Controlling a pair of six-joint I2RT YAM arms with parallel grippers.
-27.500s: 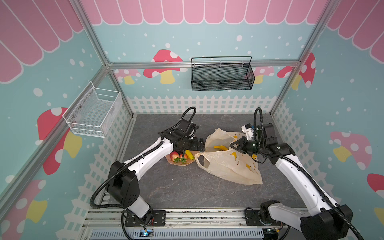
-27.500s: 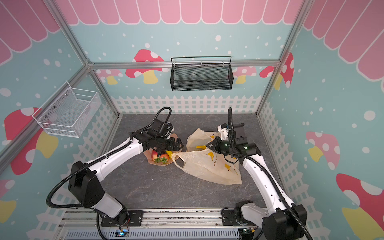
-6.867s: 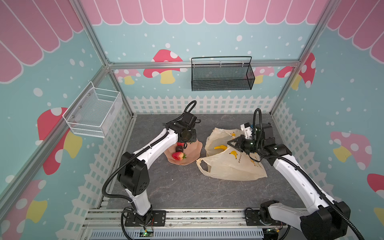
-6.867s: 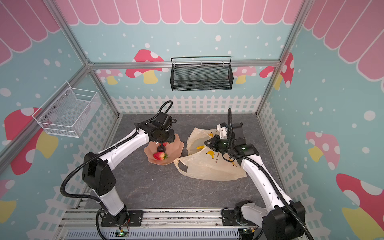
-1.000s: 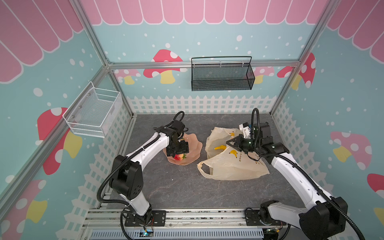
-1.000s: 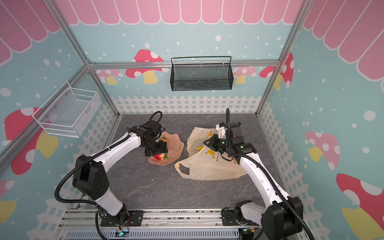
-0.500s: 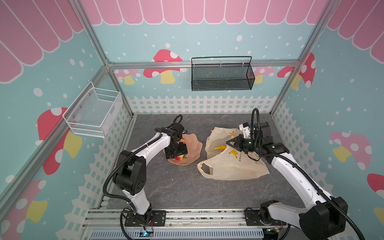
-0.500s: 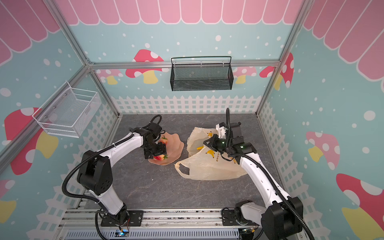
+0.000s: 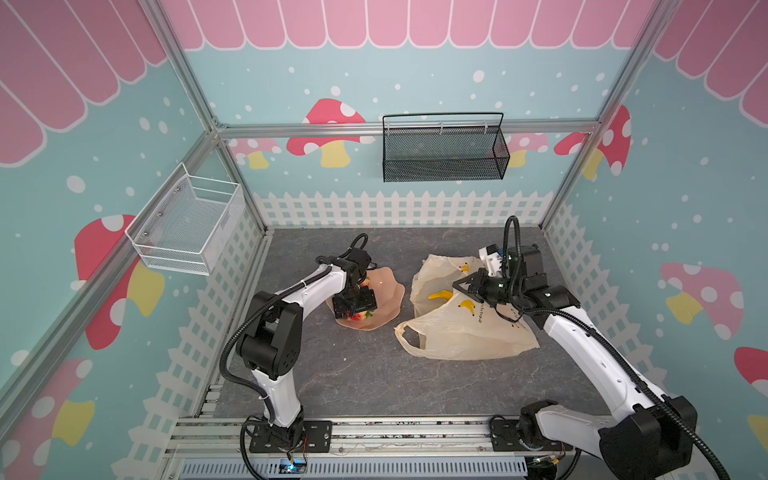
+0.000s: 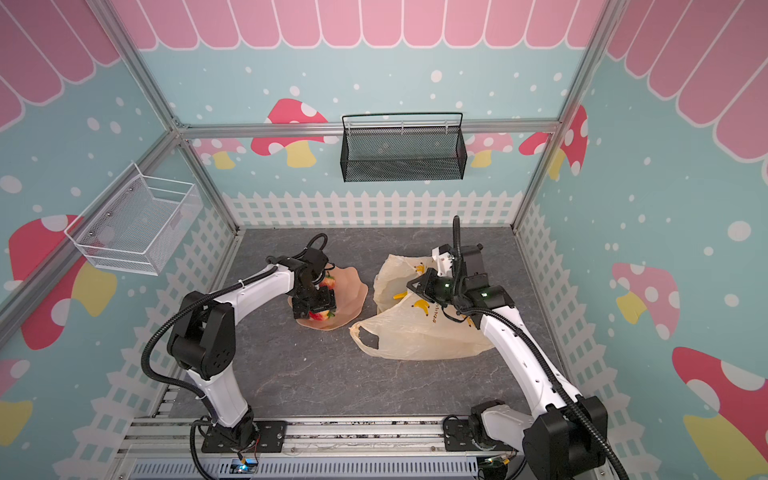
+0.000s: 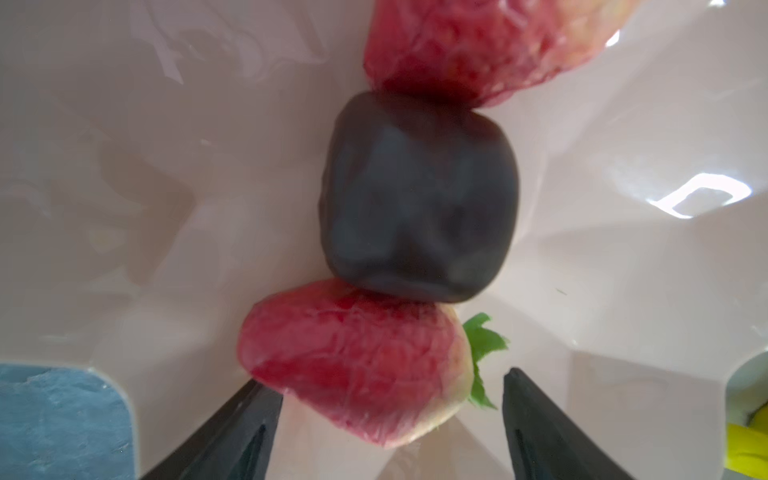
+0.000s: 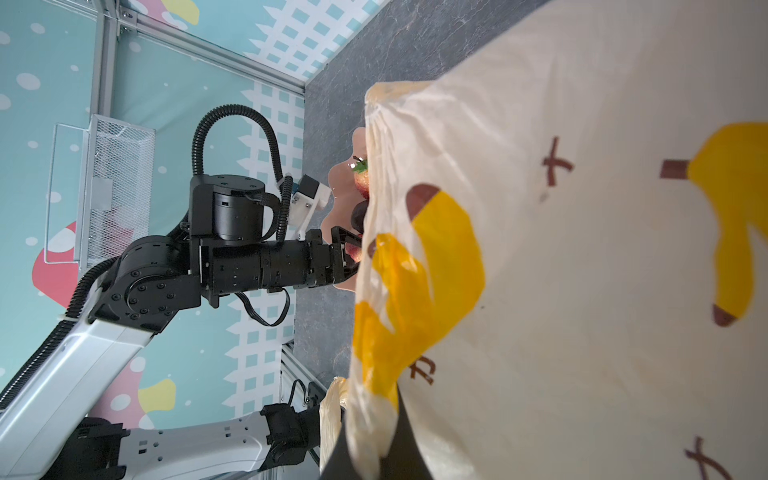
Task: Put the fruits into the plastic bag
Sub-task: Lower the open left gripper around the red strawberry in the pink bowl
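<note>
My left gripper (image 9: 356, 305) (image 10: 316, 307) is open and low over the peach-pink dish (image 9: 388, 291) (image 10: 353, 297). In the left wrist view its fingers (image 11: 249, 432) straddle a red strawberry (image 11: 357, 365) without touching it. A dark piece (image 11: 419, 199) lies against that strawberry, and a second strawberry (image 11: 478, 45) lies beyond it. The plastic bag (image 9: 465, 332) (image 10: 415, 336) lies to the right of the dish. My right gripper (image 9: 461, 286) (image 12: 374, 436) is shut on the bag's upper edge and holds its mouth up. A yellow banana (image 9: 440, 296) shows in the mouth.
A white wire basket (image 9: 187, 226) hangs on the left wall and a black mesh basket (image 9: 444, 151) on the back wall. White picket fencing (image 9: 395, 208) borders the grey floor (image 9: 374, 374). One loop handle of the bag (image 9: 411, 334) lies flat toward the front.
Over the last second my left gripper has settled lower around the near strawberry while the arm's elbow swung. The right gripper has kept its hold. Compared with much earlier, fewer fruits lie on the dish.
</note>
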